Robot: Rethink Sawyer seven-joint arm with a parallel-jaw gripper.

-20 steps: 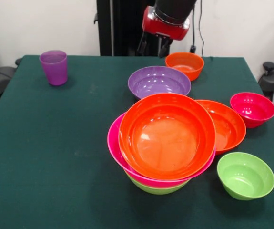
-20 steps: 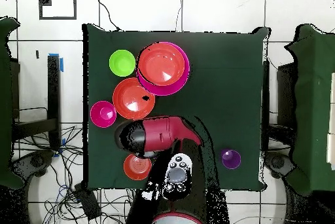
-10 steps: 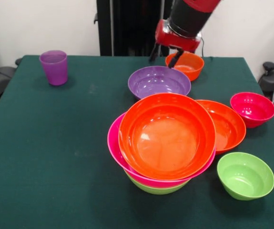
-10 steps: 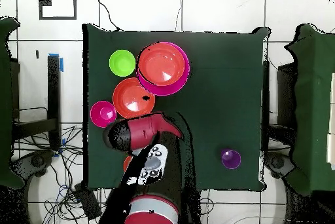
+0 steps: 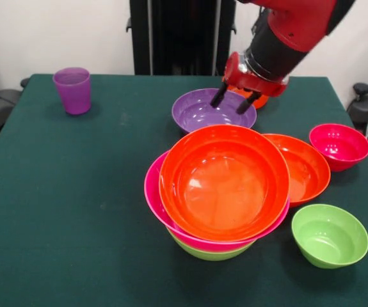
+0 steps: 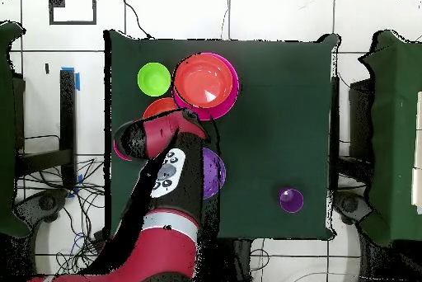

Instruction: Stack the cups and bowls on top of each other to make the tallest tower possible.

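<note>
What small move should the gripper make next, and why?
Probably lower onto the purple bowl's far rim and close. The gripper hangs open and empty just above that rim, and this bowl stands loose behind the tower, not yet stacked.

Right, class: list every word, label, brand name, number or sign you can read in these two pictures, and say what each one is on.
None can be read: the bowls, the purple cup and the green tablecloth are plain.
The arm's grey panel in the overhead view carries small dark marks, too small to read.
</note>
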